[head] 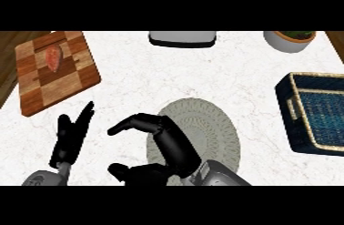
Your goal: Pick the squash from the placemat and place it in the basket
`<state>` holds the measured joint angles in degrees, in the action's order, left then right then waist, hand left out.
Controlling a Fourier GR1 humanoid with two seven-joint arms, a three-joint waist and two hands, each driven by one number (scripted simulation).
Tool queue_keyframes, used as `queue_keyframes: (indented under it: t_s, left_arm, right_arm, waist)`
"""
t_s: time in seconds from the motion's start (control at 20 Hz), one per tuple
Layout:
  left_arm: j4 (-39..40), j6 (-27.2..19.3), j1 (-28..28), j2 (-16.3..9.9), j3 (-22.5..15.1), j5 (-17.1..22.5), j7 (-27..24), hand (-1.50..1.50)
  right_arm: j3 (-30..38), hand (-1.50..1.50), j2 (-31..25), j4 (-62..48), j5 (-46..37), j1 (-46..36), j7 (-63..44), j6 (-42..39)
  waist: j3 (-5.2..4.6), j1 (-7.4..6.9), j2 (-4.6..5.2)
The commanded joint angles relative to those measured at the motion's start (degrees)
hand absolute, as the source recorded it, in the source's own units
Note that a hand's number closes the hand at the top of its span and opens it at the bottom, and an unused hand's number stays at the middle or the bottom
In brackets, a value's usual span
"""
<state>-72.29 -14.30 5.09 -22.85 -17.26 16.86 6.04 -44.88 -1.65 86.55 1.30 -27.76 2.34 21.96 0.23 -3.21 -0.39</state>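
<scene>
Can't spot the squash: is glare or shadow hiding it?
Head view: even light, no glare on the counter; no squash shows; the right hand covers the placemat's left side and could hide it; the basket is cut off at the right edge.

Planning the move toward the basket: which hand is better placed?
Right. The right hand is over the placemat, nearer the basket; the left hand rests open farther left. No squash shows.
</scene>
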Motion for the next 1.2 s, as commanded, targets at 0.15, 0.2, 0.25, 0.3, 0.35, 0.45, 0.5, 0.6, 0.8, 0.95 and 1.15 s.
queue_keyframes:
  t_s: [0.15, 0.2, 0.25, 0.3, 0.35, 0.45, 0.5, 0.6, 0.8, 0.95, 1.15]
  left_arm:
    - [1.09, 0.77, -5.16, 0.32, 0.39, 2.72, 4.03, 0.00]
    - [0.66, 0.25, -5.88, -0.23, 0.23, 1.83, 3.42, 0.00]
    - [1.53, 0.72, -7.24, -0.16, 0.67, 2.46, 2.70, 0.00]
    - [1.33, 0.88, -6.64, -0.76, 1.61, 3.01, 3.32, 0.00]
    - [-0.37, 1.85, -8.83, -1.68, 1.29, 3.28, 3.15, 0.00]
    - [0.32, 0.91, -8.65, -0.80, 1.68, 3.46, 3.59, 0.00]
    - [-0.78, 1.21, -9.27, -2.00, 2.25, 3.39, 3.11, 0.00]
    - [-0.45, 0.91, -10.34, -0.81, 1.90, 3.48, 2.66, 0.00]
    - [-2.10, 0.77, -10.79, -0.55, 2.02, 3.58, 2.75, 0.00]
    - [-2.45, 1.44, -9.63, -1.21, 2.65, 3.98, 3.65, 0.00]
    - [-2.77, 1.25, -10.43, -0.84, 2.49, 3.68, 3.54, 0.00]
  right_arm:
    - [-8.04, -1.50, -1.09, -7.34, -19.96, -8.00, -18.42, 10.76]
    - [-7.77, -1.50, -2.93, -8.74, -22.93, -9.67, -21.21, 10.56]
    - [-5.98, -1.50, -5.83, -9.00, -24.80, -12.52, -23.96, 8.88]
    - [-6.50, -1.50, -6.37, -8.10, -26.42, -13.84, -28.35, 7.29]
    - [-6.56, -1.50, -7.16, -7.97, -28.11, -15.86, -31.79, 5.30]
    - [-7.19, -1.50, -9.00, -4.55, -29.95, -19.30, -38.49, -0.53]
    - [-6.25, -1.50, -10.66, -2.62, -29.73, -21.47, -41.53, -4.21]
    - [-6.88, -1.50, -10.57, 1.54, -29.56, -24.87, -47.48, -10.44]
    - [-4.20, -1.50, -13.17, 9.08, -23.62, -30.55, -58.02, -24.57]
    - [-2.20, -1.50, -13.25, 12.08, -14.49, -32.47, -64.66, -34.82]
    - [-0.96, -1.50, -15.05, 18.37, -6.23, -33.59, -74.10, -42.95]
  waist:
    - [-0.69, 3.57, -1.29]
    - [-0.73, 3.88, -1.60]
    - [-0.86, 4.39, -1.76]
    - [-0.81, 5.17, -1.91]
    - [-0.73, 4.35, -2.14]
    - [-0.71, 5.79, -2.16]
    - [-0.64, 5.63, -2.31]
    - [-0.66, 6.06, -2.39]
    - [-0.48, 5.92, -1.84]
    - [-0.45, 5.86, -1.28]
    - [-0.42, 6.11, -1.14]
